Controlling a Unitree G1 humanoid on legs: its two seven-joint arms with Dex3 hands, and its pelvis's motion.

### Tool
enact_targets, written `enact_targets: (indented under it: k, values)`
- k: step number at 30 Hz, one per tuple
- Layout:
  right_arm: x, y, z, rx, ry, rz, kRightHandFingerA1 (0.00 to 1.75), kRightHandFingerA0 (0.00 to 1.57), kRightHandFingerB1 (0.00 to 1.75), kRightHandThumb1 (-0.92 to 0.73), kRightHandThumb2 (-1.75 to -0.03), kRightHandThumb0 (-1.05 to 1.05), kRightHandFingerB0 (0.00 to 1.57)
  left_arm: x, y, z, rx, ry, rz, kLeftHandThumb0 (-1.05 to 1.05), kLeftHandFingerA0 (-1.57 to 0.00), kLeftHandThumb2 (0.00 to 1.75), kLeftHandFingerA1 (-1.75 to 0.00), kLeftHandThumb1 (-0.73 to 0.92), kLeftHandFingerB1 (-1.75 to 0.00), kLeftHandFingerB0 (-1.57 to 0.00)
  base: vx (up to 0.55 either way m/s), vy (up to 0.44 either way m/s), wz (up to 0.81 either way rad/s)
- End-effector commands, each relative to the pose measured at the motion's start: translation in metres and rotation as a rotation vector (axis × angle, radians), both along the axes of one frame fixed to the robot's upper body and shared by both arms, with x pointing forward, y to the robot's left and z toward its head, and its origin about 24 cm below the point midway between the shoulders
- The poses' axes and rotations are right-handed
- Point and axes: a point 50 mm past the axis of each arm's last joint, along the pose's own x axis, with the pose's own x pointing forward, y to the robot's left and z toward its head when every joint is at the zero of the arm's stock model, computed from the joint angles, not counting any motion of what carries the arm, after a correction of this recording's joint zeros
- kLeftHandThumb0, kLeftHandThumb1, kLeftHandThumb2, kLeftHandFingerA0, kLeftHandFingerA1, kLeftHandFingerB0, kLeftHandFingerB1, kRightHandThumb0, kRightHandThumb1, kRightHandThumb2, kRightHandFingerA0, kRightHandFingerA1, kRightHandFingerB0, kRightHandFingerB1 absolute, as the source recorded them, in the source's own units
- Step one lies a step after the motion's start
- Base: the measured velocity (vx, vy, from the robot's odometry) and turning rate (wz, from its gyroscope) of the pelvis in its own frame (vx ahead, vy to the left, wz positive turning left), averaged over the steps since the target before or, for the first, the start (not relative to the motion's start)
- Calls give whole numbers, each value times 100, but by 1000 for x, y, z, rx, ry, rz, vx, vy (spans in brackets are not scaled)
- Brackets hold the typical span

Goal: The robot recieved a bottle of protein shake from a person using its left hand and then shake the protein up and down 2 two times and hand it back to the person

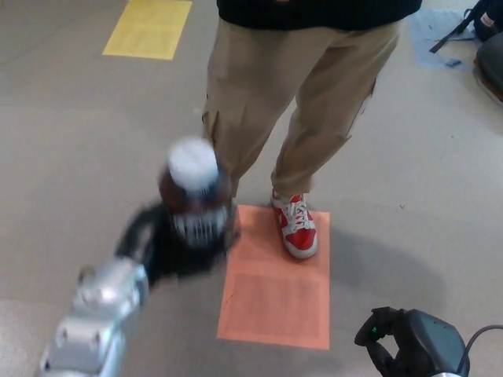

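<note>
Black fingers of my left hand [169, 247] wrap the protein shake bottle [195, 200], white cap up, blurred mid-shake so the contents mix. At one o'clock stands the person [302, 94], waiting for it. My right hand [413, 345], at four o'clock, hangs loosely curled and empty.

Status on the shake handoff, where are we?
Done: the bottle is in the left hand, so the receive step is complete. In hand: bottle and arm are motion-blurred, white cap up, which fits mid-shake; the shake count can't be read from this view. Left: hand it back to the person standing ahead; no reaching hand of theirs shows. The right hand is low and idle.
</note>
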Motion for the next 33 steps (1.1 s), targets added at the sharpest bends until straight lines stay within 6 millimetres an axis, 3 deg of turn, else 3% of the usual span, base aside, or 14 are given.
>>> enact_targets:
  k: [1, 4, 6, 8, 10, 11, 12, 14, 16, 20, 21, 22, 32, 33]
  values:
    - [-5, -4, -4, 13, 21, -31, 97, 103, 71, -52, -109, -46, 95, 4, -5, 39, -100, -93, -7, -17, -111, 64, -94, 84, -96, -75, 0, 0, 0]
    - [-4, -2, -4, 14, 22, -27, 103, 101, 82, -51, -116, -45, 90, -26, -5, -54, 24, 222, -55, -20, -116, 64, -90, 81, -91, -72, 0, 0, 0]
    - [-1, -3, -1, 29, 11, -38, 105, 104, 74, -50, -114, -46, 96, -35, -4, -75, 46, 292, -50, -22, -117, 63, -88, 81, -90, -76, 0, 0, 0]
    - [3, -3, 2, 31, -2, -36, 105, 105, 83, -51, -116, -47, 92, -25, -6, -55, 26, 226, -41, -23, -115, 64, -87, 82, -91, -77, 0, 0, 0]
    - [1, -4, 0, 8, 8, -25, 102, 102, 83, -53, -116, -48, 90, -2, -6, 18, -64, 4, -46, -30, -111, 65, -94, 84, -90, -72, 0, 0, 4]
    - [0, -4, -1, 7, 12, -23, 101, 100, 72, -56, -108, -48, 94, 1, -6, 37, -97, -46, -40, -28, -110, 65, -98, 85, -92, -72, 0, 0, 12]
    - [-2, -3, -2, 10, 15, -21, 102, 102, 81, -53, -115, -49, 90, 4, -4, 61, -141, -115, -22, -28, -110, 65, -98, 86, -93, -72, 0, 0, 0]
    - [-1, -3, 0, 4, 1, -14, 109, 105, 73, -59, -106, -51, 94, 6, -4, 85, -162, -200, -8, -23, -107, 65, -100, 85, -93, -75, 0, 0, 0]
    - [1, -3, 1, 11, 2, -22, 107, 105, 76, -55, -109, -51, 90, 3, -7, 70, -120, -164, -33, -21, -111, 65, -96, 85, -92, -73, 0, 0, 0]
    - [-4, -3, -2, 15, 6, -28, 99, 104, 80, -51, -114, -48, 91, -17, -16, -25, 29, 196, -143, -22, -113, 64, -90, 82, -94, -73, 0, 0, 0]
    - [-4, -3, -2, 16, 5, -30, 97, 108, 69, -54, -110, -47, 97, -19, -16, -32, 37, 214, -151, -22, -116, 64, -88, 81, -94, -73, 0, 0, 0]
    - [-3, -4, -2, 22, 9, -34, 99, 103, 81, -52, -116, -48, 91, -19, -18, -34, 40, 217, -159, -23, -115, 63, -91, 80, -92, -74, 0, 0, 0]
    - [-6, -5, -4, 30, 28, -33, 97, 103, 71, -54, -106, -49, 95, 20, -37, 29, 87, 208, -226, -24, -114, 62, -89, 78, -87, -71, 0, 0, 0]
    - [-7, -5, -5, 30, 20, -33, 109, 104, 82, -50, -114, -49, 91, 28, -40, 40, 110, 228, -232, -23, -113, 63, -89, 78, -85, -68, 0, 0, 0]
